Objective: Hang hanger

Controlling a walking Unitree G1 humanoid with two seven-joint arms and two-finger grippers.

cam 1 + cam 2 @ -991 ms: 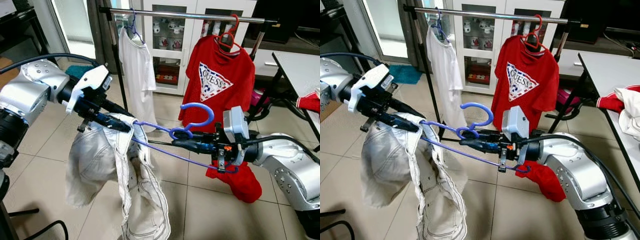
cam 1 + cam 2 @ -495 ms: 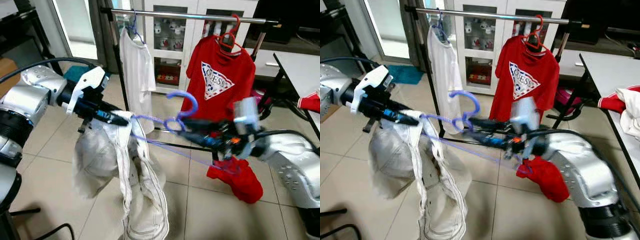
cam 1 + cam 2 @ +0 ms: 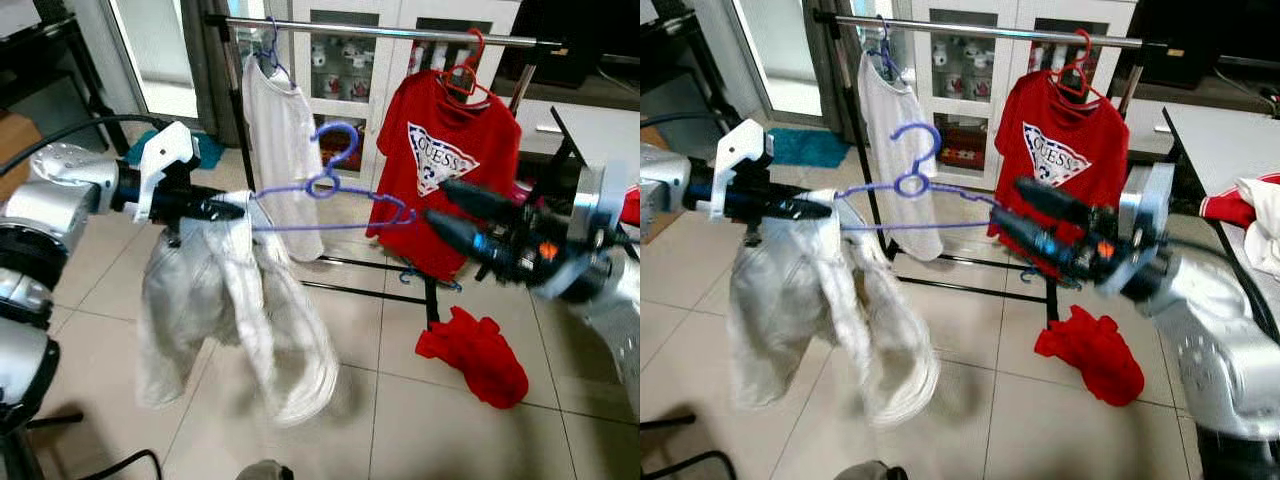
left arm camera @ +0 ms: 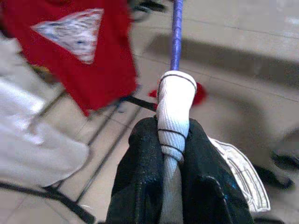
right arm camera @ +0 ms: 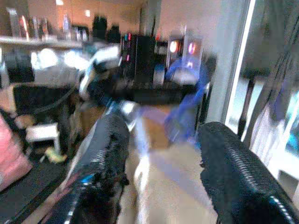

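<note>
We're standing in front of a clothes rack (image 3: 390, 32), tiled floor (image 3: 400, 400) under us. The rail has a white shirt (image 3: 283, 140) hanging toward the left end and a red shirt (image 3: 445, 170) toward the right, with a bare stretch of rail between them. A table edge (image 3: 600, 150) comes in on the far right, and a red cloth (image 3: 475, 355) lies crumpled on the floor near the rack's foot, so the right side is a bit tight; the floor to the left is roomier.

Our left gripper (image 3: 225, 210) is clamped on one end of the purple hanger (image 3: 330, 195), right where the white pants (image 3: 230, 300) are draped over it. In the left wrist view the fingers (image 4: 140, 186) squeeze a strip of white fabric wrapped around the purple bar. The hanger sits roughly level in mid-air below the rail, its hook pointing up in front of the white shirt, not on the rail yet. The pants dangle from the left end, swinging and blurry.

Our right gripper (image 3: 445, 210) is spread open and apart from the hanger, just off its right tip, in front of the red shirt. It's blurred.

Behind the rack there's a glass-door cabinet (image 3: 345, 80) with mugs and small crockery on its shelves.
</note>
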